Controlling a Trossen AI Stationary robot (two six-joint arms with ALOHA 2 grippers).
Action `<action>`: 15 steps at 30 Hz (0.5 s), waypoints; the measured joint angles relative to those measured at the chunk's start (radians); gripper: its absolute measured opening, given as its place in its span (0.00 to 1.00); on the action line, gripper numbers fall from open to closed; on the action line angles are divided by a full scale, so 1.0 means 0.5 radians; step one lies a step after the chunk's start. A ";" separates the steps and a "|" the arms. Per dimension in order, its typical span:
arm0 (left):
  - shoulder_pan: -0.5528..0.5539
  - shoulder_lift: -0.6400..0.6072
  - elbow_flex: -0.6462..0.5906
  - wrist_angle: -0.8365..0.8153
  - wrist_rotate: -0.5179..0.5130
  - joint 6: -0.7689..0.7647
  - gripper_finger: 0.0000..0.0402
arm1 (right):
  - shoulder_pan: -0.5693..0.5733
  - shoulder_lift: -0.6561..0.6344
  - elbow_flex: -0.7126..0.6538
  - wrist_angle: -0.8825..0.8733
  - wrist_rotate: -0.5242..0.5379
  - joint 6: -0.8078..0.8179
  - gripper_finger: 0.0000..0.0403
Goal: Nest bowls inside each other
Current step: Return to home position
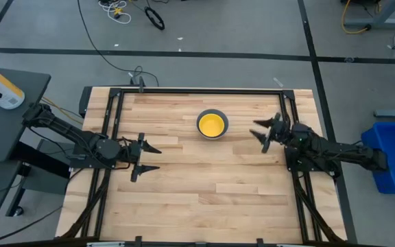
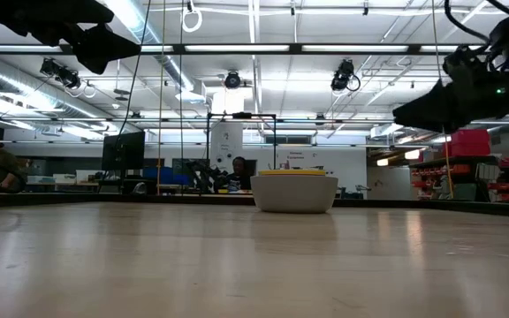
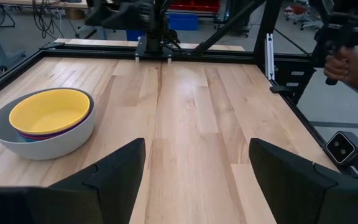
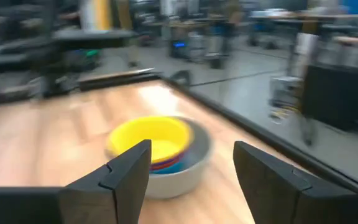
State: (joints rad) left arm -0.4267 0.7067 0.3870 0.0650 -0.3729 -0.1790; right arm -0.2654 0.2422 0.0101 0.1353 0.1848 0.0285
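Note:
The bowls stand nested in one stack on the table, toward its far middle: the yellow bowl [image 1: 212, 124] lies on top inside the grey bowl [image 3: 42, 140], with rims of darker bowls showing between them [image 4: 166, 163]. The grey bowl's base rests on the wood. My right gripper [image 1: 260, 132] hangs open to the right of the stack, apart from it. At the table's left side my left gripper [image 1: 150, 158] is open too, holding nothing.
A black frame [image 1: 204, 91] runs along the table's far, left and right edges. Bare wood lies between the grippers and across the near half. A blue bin [image 1: 393, 154] stands off the table's right. A person's hand [image 3: 347, 62] shows beyond the table.

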 joint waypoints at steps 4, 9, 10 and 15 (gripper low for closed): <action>0.000 0.000 0.000 0.001 0.000 -0.004 0.73 | 0.150 -0.060 0.000 -0.008 -0.178 -0.070 0.61; 0.000 0.000 0.000 0.001 0.000 -0.037 0.73 | 0.290 -0.147 0.000 -0.156 -0.100 -0.132 0.64; 0.000 0.000 0.000 0.001 0.000 -0.047 0.73 | 0.307 -0.157 0.000 -0.217 -0.077 -0.125 0.64; 0.000 0.001 0.000 -0.008 0.000 -0.054 0.73 | 0.342 -0.149 0.002 -0.234 -0.185 -0.086 0.66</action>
State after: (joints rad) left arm -0.4267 0.7070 0.3871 0.0612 -0.3729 -0.2062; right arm -0.0944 0.1677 0.0109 0.0181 0.0921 -0.0143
